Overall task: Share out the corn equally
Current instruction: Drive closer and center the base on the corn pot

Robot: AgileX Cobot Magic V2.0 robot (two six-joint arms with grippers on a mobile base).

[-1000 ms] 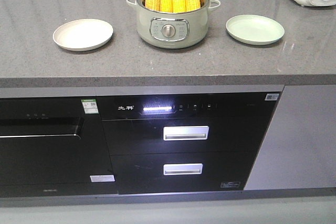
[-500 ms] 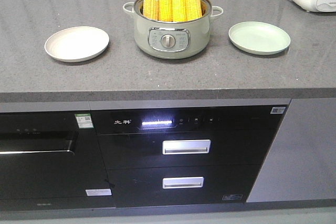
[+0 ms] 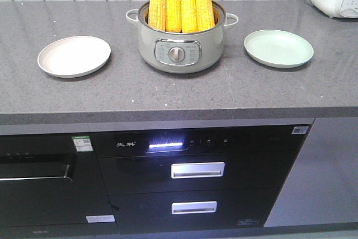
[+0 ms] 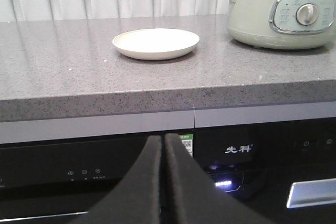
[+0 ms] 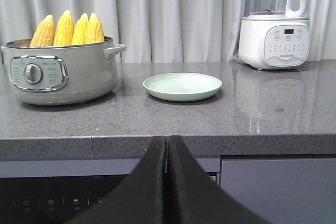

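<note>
Front view: four bright yellow husked corn cobs stand upright, tips up, in a pale green round electric pot at the middle of the grey speckled stone counter. A cream round plate lies to the pot's left and a pale green round plate to its right, both apart from it.

Left wrist view: the black left gripper has its fingers pressed together, holding nothing, below the counter edge.

Right wrist view: the right gripper is likewise closed and empty. A white blender stands behind the green plate.
</note>
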